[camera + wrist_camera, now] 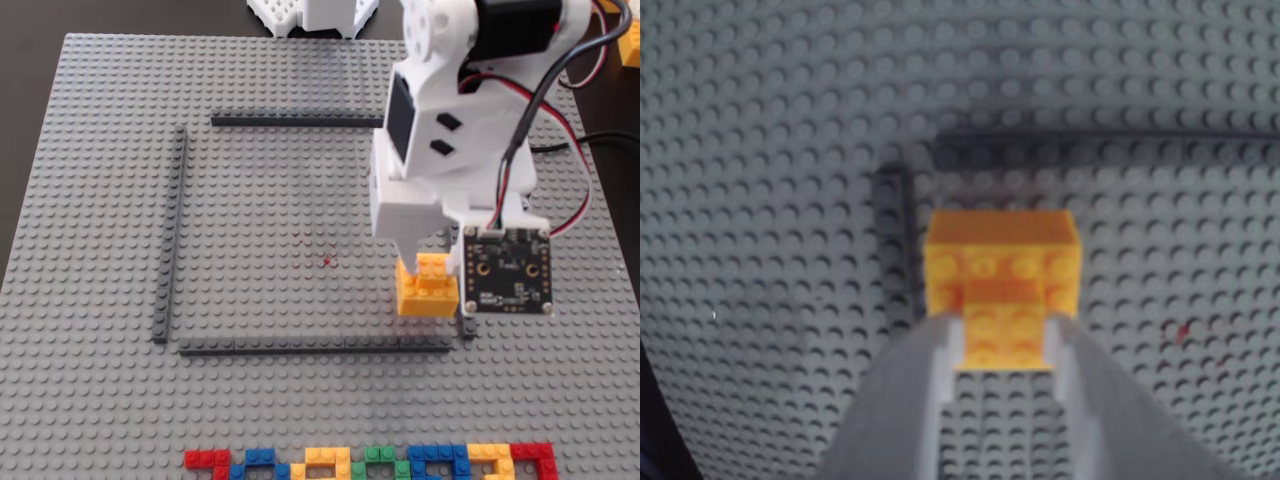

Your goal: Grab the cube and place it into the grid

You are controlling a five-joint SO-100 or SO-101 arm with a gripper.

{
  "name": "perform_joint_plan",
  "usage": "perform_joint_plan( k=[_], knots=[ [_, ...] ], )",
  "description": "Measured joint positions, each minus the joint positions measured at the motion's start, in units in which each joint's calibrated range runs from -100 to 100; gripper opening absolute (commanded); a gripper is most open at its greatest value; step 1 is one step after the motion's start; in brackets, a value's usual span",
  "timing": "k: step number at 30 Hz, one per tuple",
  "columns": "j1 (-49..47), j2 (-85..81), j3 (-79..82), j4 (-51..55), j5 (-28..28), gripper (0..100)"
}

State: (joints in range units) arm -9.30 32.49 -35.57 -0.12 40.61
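Wrist view shows the yellow cube (1002, 285), a small stack of bricks with a narrower upper tier, sitting between the two fingers of the gripper (1004, 345), which are closed in against that narrow tier and appear to have hold of it, though blur makes the actual contact hard to confirm. From the fixed view the cube (427, 287) is low over the grey baseplate (100, 200), inside the rectangle marked out by dark strips, in its corner near the lower strip (315, 346) and a short dark strip (466, 325) on the right. Whether its base already touches the studs cannot be told. Judging by this, the step in hand is seating the cube within the frame. To do it well, the arm should bring it straight down with its sides parallel to the strips so the studs line up, press lightly, then part the fingers fully before lifting so the stack is not dragged or tipped. The cube stands upright, studs facing up; its wider base runs left to right in the wrist view, across the line of the fingers, while the narrow tier points back towards the wrist.
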Motion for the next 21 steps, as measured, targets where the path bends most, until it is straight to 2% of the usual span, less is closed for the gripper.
perform_joint_plan(
  k=[21],
  knots=[
    [-1.7,3.5,-1.1,-0.2,-0.7,8]
  ],
)
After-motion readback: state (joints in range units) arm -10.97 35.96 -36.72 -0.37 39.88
